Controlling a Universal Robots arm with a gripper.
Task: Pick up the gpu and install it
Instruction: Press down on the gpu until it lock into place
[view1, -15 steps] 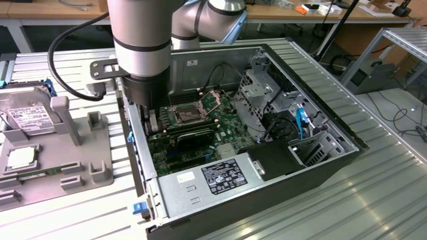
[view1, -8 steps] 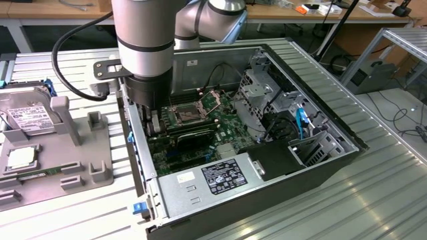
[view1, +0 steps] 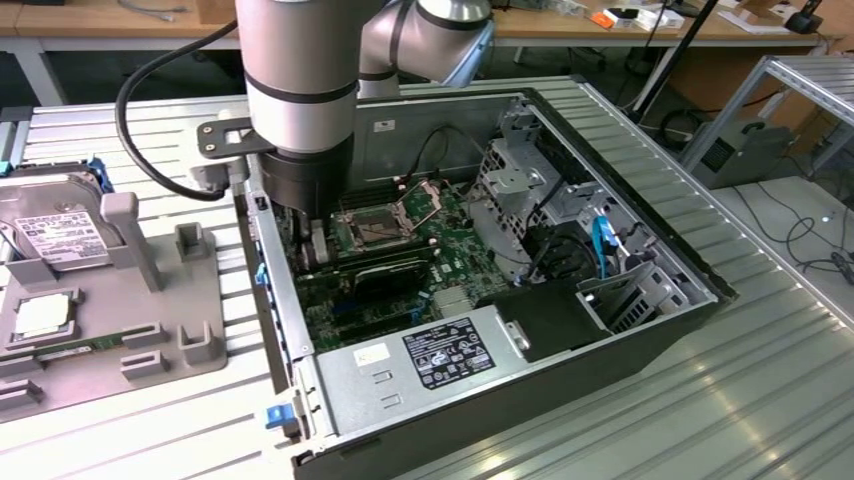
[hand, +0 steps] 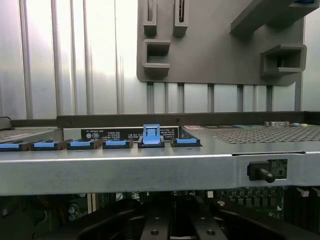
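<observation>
Under the hand (view1: 316, 250), the gpu (view1: 380, 268).

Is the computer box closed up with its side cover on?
No, the computer case lies open on its side, so the green motherboard and the wires inside it show from above.

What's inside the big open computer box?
Inside the computer case you can see a green motherboard, the gpu, black cables and a power supply. The robot arm covers what lies below it.
</observation>
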